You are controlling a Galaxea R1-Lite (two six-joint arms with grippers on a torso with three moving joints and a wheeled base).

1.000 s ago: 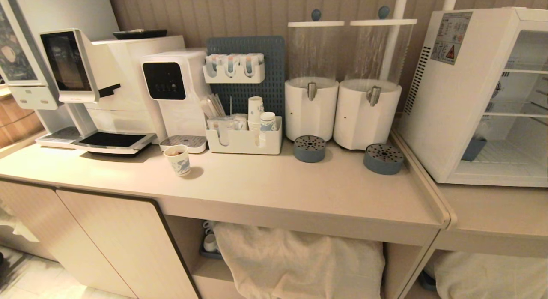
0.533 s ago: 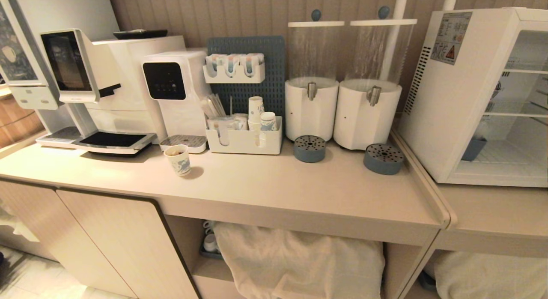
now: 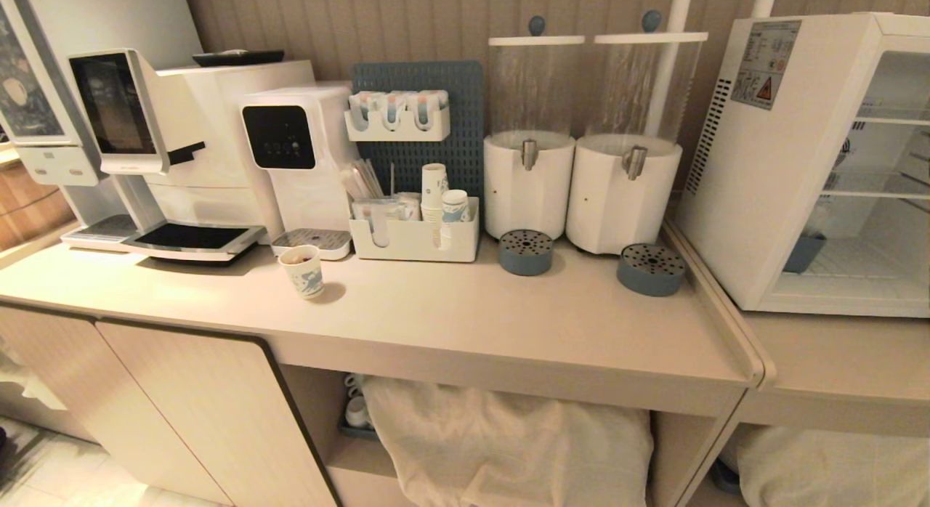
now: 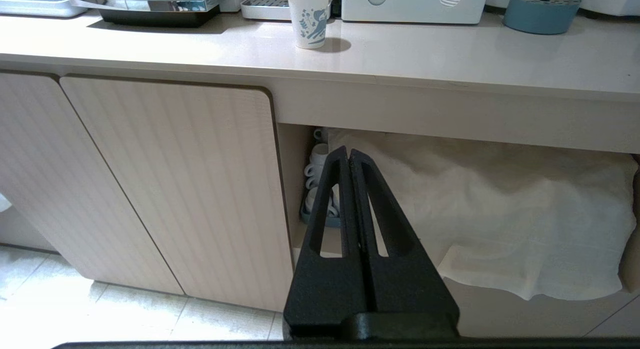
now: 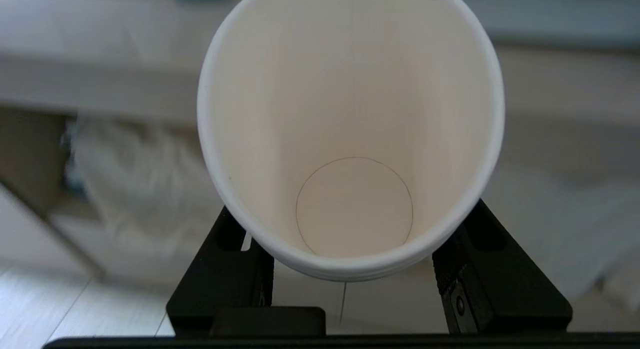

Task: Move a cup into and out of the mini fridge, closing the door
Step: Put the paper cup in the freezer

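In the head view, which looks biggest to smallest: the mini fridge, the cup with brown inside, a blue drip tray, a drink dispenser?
1. Mini fridge
2. Drink dispenser
3. Blue drip tray
4. Cup with brown inside

The tray and cup look close in size, so that order is unsure.

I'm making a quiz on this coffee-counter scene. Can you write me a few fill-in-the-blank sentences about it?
1. The right gripper holds a white ____.
2. The left gripper has its jaws ____.
3. The mini fridge stands with its door ____.
4. The number of drink dispensers beside the fridge is ____.

Missing words: cup; shut; open; two
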